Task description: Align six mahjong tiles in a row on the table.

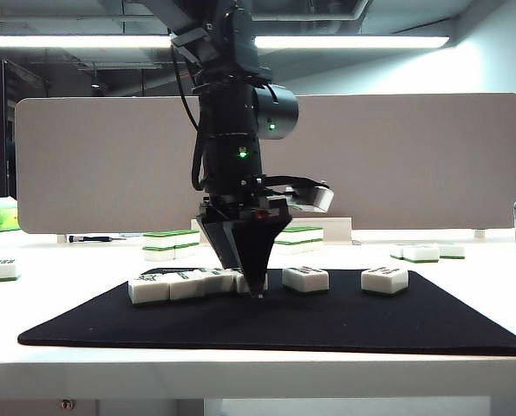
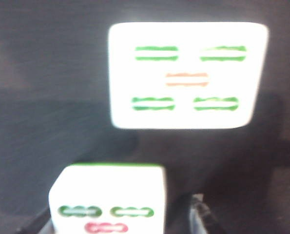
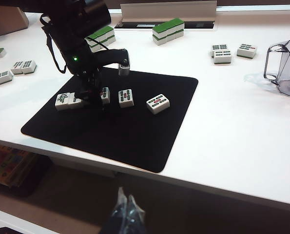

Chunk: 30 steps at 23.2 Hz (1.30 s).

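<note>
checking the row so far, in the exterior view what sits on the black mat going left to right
joined run of white mahjong tiles with thin green bases → left arm's black end effector, tips down at the run's right end → separate white tile → another separate white tile farthest right on the black rectangular mat.

White tiles (image 3: pixel 158 103) carry green and red bar marks over green bases. Mat (image 3: pixel 120 131) black; table (image 3: pixel 232 136) white.
</note>
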Available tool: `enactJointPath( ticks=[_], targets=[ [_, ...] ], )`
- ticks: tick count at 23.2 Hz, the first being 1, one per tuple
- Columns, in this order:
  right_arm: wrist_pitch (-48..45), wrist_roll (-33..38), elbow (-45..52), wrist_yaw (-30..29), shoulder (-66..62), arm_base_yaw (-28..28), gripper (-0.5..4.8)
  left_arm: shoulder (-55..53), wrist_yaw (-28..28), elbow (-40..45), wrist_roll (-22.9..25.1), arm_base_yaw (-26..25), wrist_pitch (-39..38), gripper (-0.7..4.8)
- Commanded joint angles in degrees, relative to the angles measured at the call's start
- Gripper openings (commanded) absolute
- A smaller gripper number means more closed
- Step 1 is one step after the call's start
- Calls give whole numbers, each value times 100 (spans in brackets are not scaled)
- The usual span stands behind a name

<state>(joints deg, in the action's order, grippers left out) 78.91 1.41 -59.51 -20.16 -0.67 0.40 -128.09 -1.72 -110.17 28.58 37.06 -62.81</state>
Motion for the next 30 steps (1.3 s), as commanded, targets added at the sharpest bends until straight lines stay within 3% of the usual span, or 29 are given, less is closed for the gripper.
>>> enactJointPath(
  ticks=[1, 7, 10, 19, 25, 26, 29, 30],
  targets=[
    [-72, -15, -17, 11, 68, 7, -1, 28, -63, -42, 11, 11, 48, 311],
    [-72, -17, -17, 11, 68, 4, -1, 26, -98, -603, -9, 52, -55, 324],
    [-72, -17, -17, 11, 68, 7, -1, 22, -516, -640, -9, 122, -37, 345],
    [-72, -17, -17, 13, 68, 7, -1, -208, -498, -632, -11, 380, 752, 340],
    [-72, -17, -17, 13, 68, 7, -1, -387, -455, -597, -118, 358, 713, 339],
    [-72, -17, -17, 15, 68, 7, -1, -387, -450, -597, -118, 358, 715, 322],
    [-74, -17, -17, 101, 68, 7, -1, -387, -428, -597, -116, 354, 697, 145],
    [-74, -17, -17, 98, 68, 7, -1, -385, -339, -601, -118, 328, 621, 146]
  ],
)
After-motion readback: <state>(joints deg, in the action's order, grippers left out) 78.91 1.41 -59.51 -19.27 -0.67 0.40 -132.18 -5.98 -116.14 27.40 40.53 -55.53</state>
